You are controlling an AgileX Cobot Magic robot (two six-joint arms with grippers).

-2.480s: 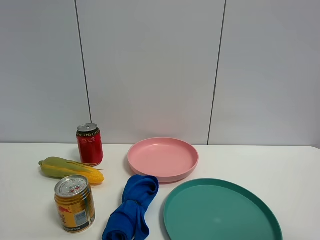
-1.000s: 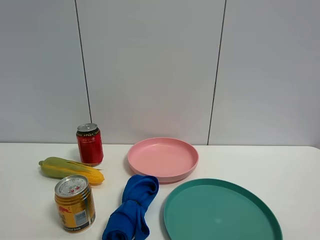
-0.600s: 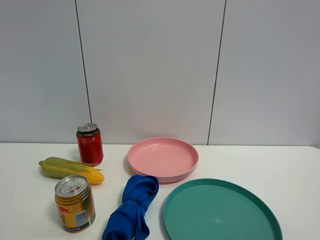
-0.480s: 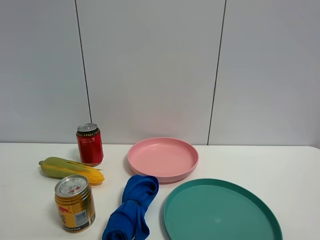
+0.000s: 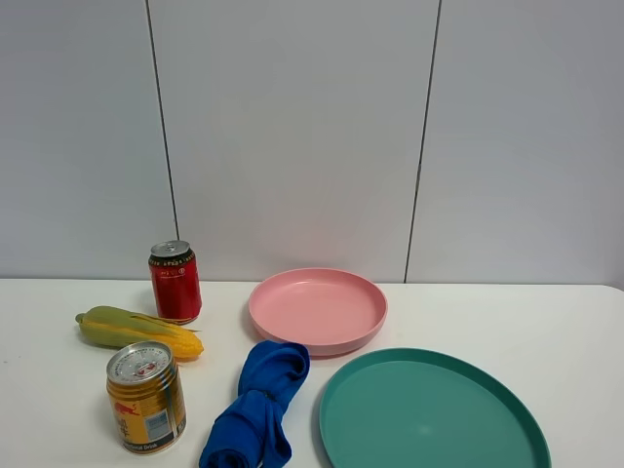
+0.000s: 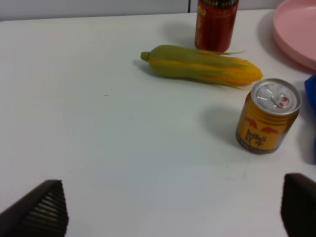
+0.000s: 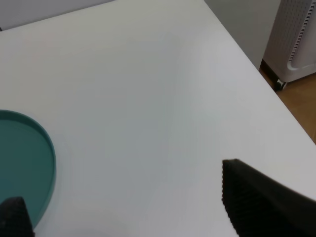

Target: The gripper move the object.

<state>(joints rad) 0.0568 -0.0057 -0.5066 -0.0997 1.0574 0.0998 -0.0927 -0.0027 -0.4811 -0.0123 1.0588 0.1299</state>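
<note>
A red can (image 5: 175, 282) stands at the back left of the white table, with a corn cob (image 5: 136, 331) lying in front of it and a gold can (image 5: 145, 396) nearer the front. A crumpled blue cloth (image 5: 256, 407) lies between the gold can and a teal plate (image 5: 429, 414). A pink plate (image 5: 318, 308) sits behind them. Neither gripper shows in the exterior view. My left gripper (image 6: 173, 210) is open and empty, hovering well short of the corn (image 6: 202, 64), gold can (image 6: 268, 117) and red can (image 6: 215, 23). My right gripper (image 7: 138, 212) is open and empty over bare table beside the teal plate's rim (image 7: 47, 153).
The table's right edge (image 7: 247, 59) shows in the right wrist view, with floor and a white appliance (image 7: 296, 39) beyond it. A grey panelled wall (image 5: 292, 136) stands behind the table.
</note>
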